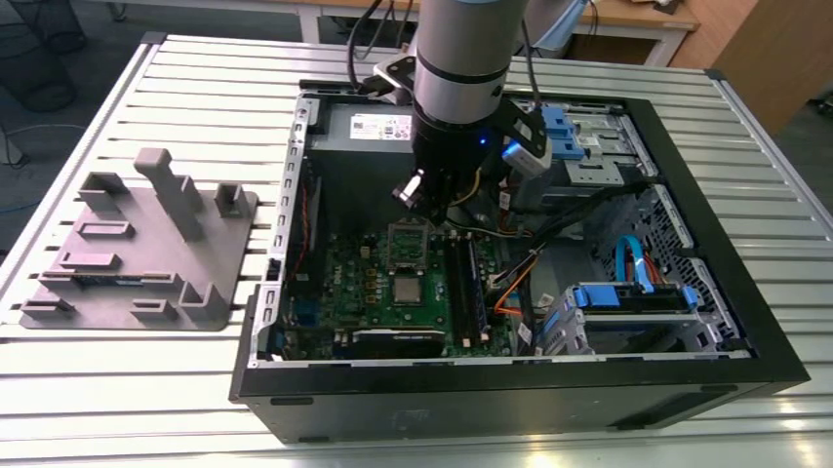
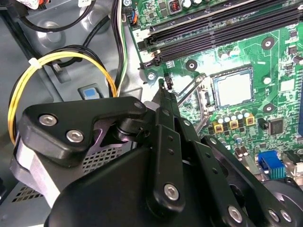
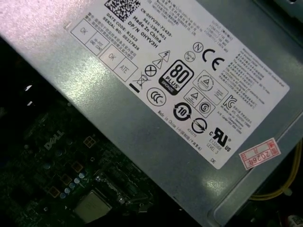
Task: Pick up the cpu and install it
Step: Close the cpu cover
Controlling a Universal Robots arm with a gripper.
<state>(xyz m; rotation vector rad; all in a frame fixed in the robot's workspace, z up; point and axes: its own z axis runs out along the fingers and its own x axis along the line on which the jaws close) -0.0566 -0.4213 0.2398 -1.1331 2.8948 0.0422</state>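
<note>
The cpu (image 1: 408,289) is a small silvery square lying flat in its socket on the green motherboard (image 1: 358,292) inside the open computer case. It is also in both wrist views (image 2: 233,87) (image 3: 92,206). The silver socket frame (image 1: 408,237) stands tilted up behind it, and its thin wire lever (image 2: 189,90) is swung open. My gripper (image 1: 443,214) hangs over the board just behind the socket, apart from the cpu. Its black fingers (image 2: 165,109) come together to one narrow tip beside the lever's end, with nothing seen between them.
A grey plastic tray with upright posts (image 1: 143,244) lies on the slatted table at the exterior view's left. The power supply (image 3: 180,94) fills the case's back. Yellow and black cables (image 2: 61,59), memory slots (image 2: 213,33) and blue-tabbed drive cages (image 1: 631,297) crowd around the socket.
</note>
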